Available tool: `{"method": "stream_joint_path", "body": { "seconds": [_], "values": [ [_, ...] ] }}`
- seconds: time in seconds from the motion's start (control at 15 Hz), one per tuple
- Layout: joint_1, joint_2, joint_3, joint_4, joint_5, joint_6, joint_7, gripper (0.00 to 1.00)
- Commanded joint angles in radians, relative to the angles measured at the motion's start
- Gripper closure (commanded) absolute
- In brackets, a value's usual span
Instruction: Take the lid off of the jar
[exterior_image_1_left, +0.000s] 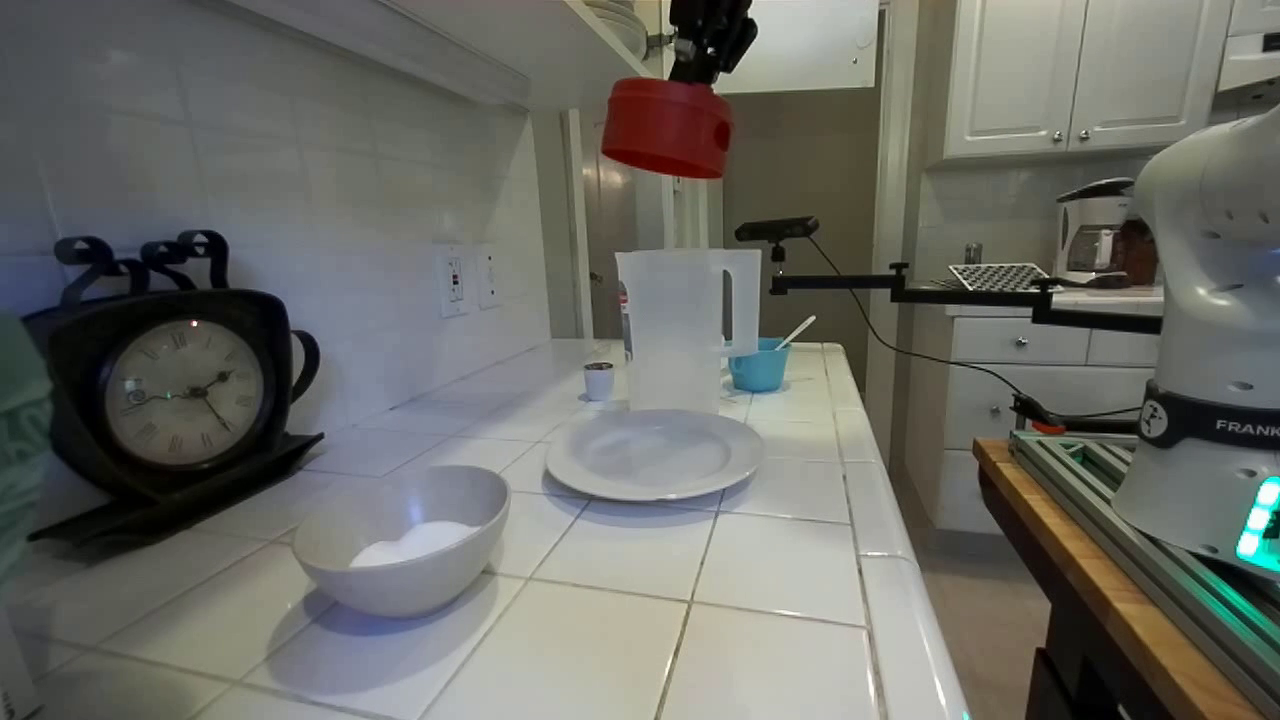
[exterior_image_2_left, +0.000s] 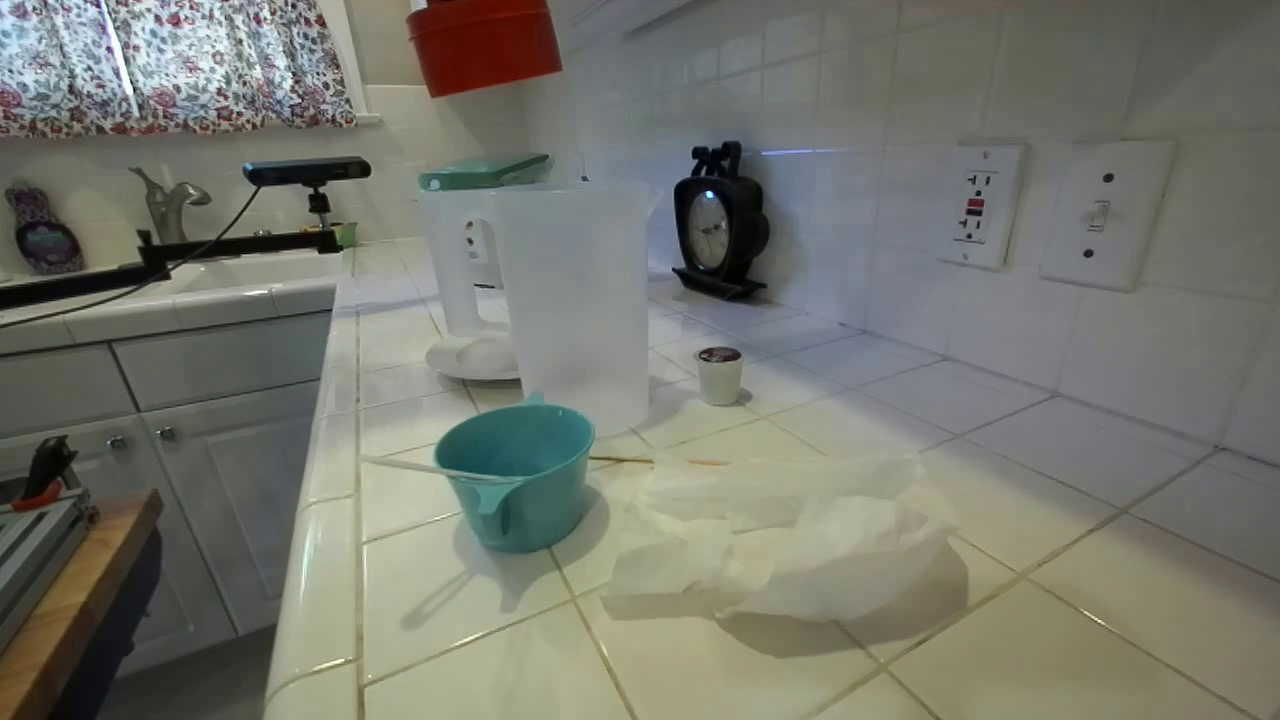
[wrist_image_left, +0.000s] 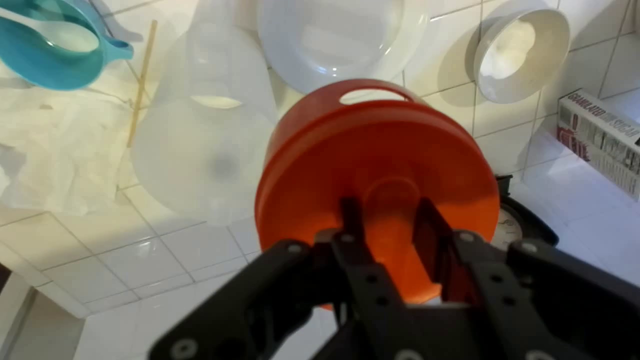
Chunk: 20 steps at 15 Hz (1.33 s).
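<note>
Fingers (wrist_image_left: 431, 225) nearest, clamped on the red lid (wrist_image_left: 310, 175) by its central ridge; held high, I judge, to clear the uncovered jar (wrist_image_left: 205, 145), wrist-view left.

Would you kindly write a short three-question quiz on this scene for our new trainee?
1. Fill in the blank: the plate lies between the jar and the white ____.
2. True or false: the gripper holds the lid in the air, off the jar.
3. Multiple choice: which thing has the spoon in it? A) jar B) blue cup C) plate

Key: 1. bowl; 2. true; 3. B.
</note>
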Motion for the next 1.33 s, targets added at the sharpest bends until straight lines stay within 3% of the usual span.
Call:
{"method": "stream_joint_path", "body": {
  "seconds": [0.0, 0.27, 0.87, 1.27],
  "values": [
    [0.029, -0.004, -0.006, -0.044, 0.042, 0.033, -0.092, 0.92],
    [0.052, -0.003, 0.001, -0.132, 0.04, 0.076, -0.138, 0.92],
    [0.088, 0.026, 0.04, -0.316, 0.043, 0.323, -0.131, 0.92],
    [0.12, 0.119, 0.043, -0.359, 0.058, 0.475, -0.135, 0.92]
  ]
}}
